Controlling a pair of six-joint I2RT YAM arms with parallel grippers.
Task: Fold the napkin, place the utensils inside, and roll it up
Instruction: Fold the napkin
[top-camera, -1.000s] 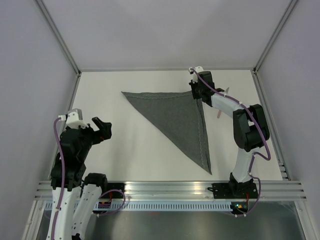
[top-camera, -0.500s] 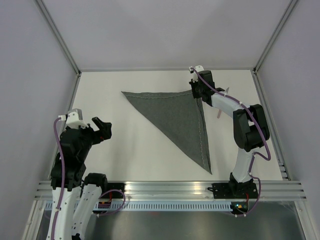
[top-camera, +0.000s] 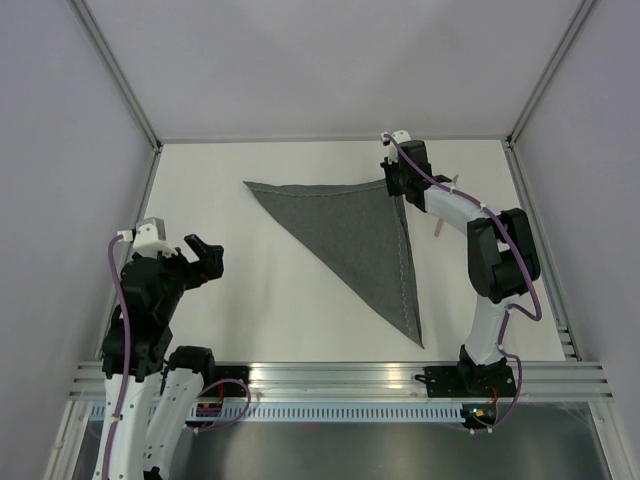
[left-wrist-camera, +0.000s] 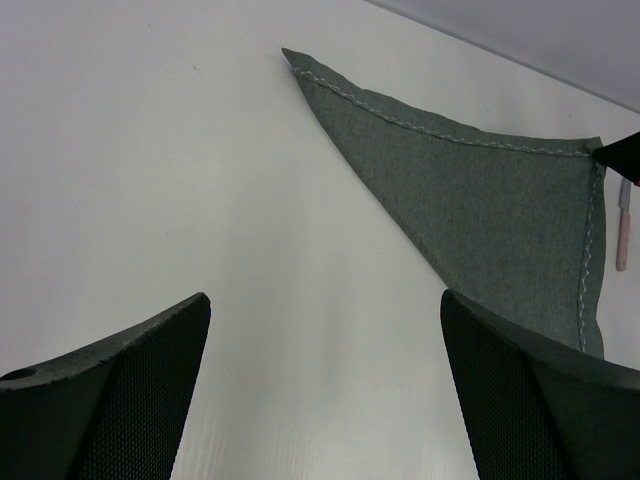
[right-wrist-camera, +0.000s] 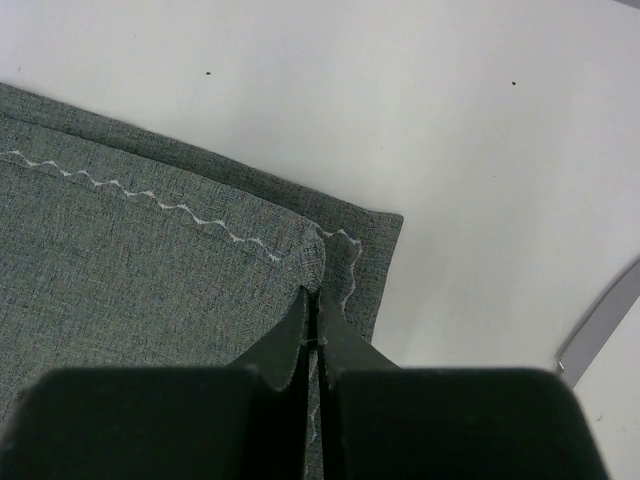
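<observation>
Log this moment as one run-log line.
napkin: folded triangle | right fingers: pinching its far-right corner | left fingers: open, away from napkin | utensil: beside napkin, outside

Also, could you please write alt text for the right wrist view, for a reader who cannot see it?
The right gripper, its jaws shut, pinches the corner of the dark grey napkin, puckering the cloth beside its pale zigzag stitching. The napkin lies flat on a white table.

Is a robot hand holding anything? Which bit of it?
The right gripper pinches the napkin at its far right corner, fingers closed on the cloth. The left gripper is open and holds nothing.
</observation>
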